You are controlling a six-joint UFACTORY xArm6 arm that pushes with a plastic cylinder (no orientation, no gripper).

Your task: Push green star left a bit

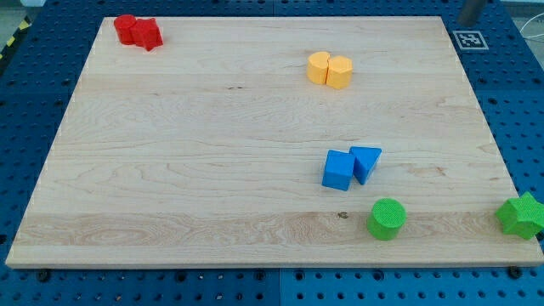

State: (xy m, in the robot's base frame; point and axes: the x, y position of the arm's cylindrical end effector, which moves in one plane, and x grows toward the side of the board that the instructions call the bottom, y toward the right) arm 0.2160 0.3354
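My tip is nowhere on the board right now; only a sliver of my grey (470,10) gripper pokes in at the view's top right corner, just off the board, low over the table and pointing straight down. The green star (522,215) sits at the far right of the wooden board (195,144), right on its bottom right edge. Well to its left, near the view's bottom, stands the green cylinder (387,218). Just above that, the blue cube (337,169) and the blue wedge-shaped block (366,161) are touching. Further up, two yellow blocks (329,70) press side by side, shapes rounded but hard to tell. Way off at the view's top left, two red blocks (138,31) huddle together. A black-and-white marker tag (468,39) sits near the board's top right corner.
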